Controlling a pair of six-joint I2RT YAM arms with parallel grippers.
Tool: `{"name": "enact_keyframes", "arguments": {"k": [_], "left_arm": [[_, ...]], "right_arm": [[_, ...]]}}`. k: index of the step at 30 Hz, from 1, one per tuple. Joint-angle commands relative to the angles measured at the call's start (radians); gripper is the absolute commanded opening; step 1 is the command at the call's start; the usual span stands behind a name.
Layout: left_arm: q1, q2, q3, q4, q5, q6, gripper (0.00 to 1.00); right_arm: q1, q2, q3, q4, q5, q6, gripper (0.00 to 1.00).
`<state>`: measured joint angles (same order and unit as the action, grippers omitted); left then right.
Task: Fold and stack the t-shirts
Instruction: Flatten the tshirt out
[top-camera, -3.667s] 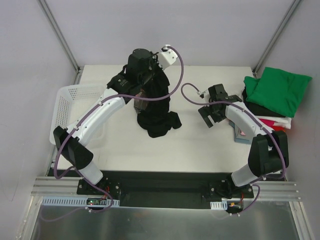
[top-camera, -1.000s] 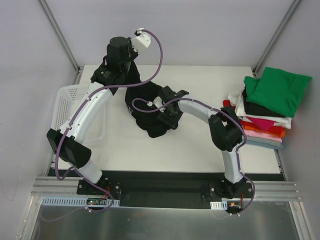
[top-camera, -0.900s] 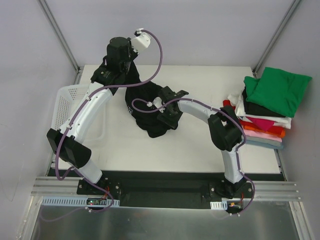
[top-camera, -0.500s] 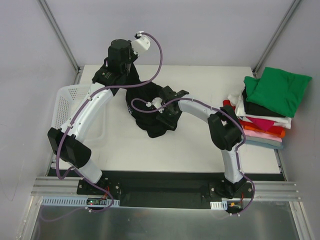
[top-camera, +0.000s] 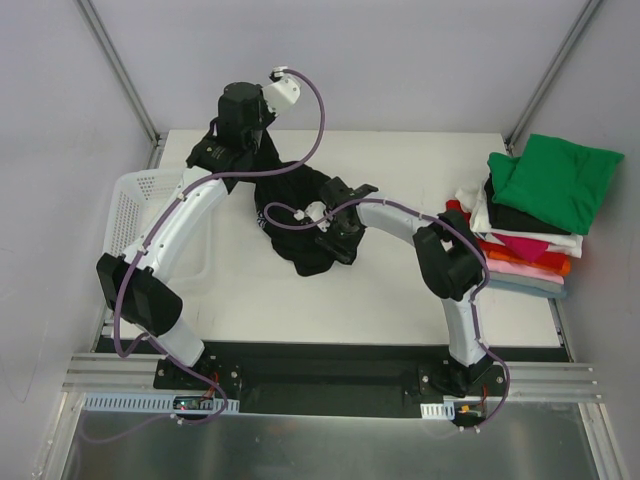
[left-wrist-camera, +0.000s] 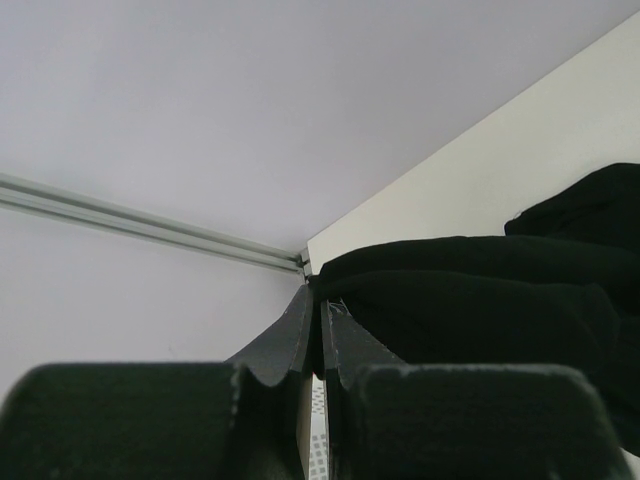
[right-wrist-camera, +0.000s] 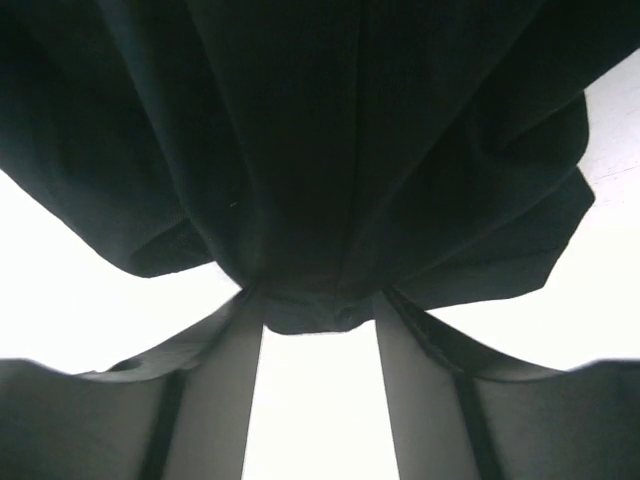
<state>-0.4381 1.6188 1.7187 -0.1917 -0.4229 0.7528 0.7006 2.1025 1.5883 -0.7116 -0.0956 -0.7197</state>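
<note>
The near half of the tabletop (top-camera: 360, 310) is bare and free for passing, while the black shirt (top-camera: 300, 215) and both arms block the far middle, the basket (top-camera: 135, 215) closes the left edge, and the shirt stack (top-camera: 535, 215) closes the right edge.

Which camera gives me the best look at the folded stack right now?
The top external view: the folded stack sits whole at the table's right edge, green shirt on top. Neither wrist view shows it; both show mainly the black t-shirt.
</note>
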Motion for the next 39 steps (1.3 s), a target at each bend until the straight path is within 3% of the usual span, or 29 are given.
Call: {"name": "enact_keyframes", "arguments": {"k": [1,5,8,9,11,19,29,39], "left_arm": [[0.010,-0.040,-0.007,0.049,-0.016,0.013,0.00],[0.012,-0.043,-0.008,0.052,-0.017,0.011,0.00],[0.013,-0.045,-0.014,0.054,-0.020,0.011,0.00],[0.013,-0.045,-0.019,0.054,-0.019,0.008,0.00],[0.016,-0.050,-0.025,0.057,-0.017,0.006,0.00],[0.039,-0.050,-0.060,0.058,-0.002,-0.012,0.00],[0.130,-0.056,-0.165,0.064,0.052,-0.102,0.00],[0.133,-0.096,-0.280,0.072,0.064,-0.165,0.00]], "right_arm": [[-0.012,-0.010,-0.013,-0.005,-0.046,-0.023,0.47],[-0.015,-0.009,-0.014,-0.006,-0.046,-0.026,0.37],[-0.016,-0.006,-0.010,-0.011,-0.036,-0.026,0.23],[-0.016,-0.009,-0.008,-0.012,-0.032,-0.027,0.12],[-0.016,-0.009,-0.010,-0.015,-0.024,-0.026,0.01],[-0.019,-0.062,0.001,-0.045,0.089,-0.012,0.01],[-0.059,-0.304,-0.007,-0.078,0.603,0.035,0.01],[-0.113,-0.456,0.099,-0.118,0.815,0.016,0.01]]}}
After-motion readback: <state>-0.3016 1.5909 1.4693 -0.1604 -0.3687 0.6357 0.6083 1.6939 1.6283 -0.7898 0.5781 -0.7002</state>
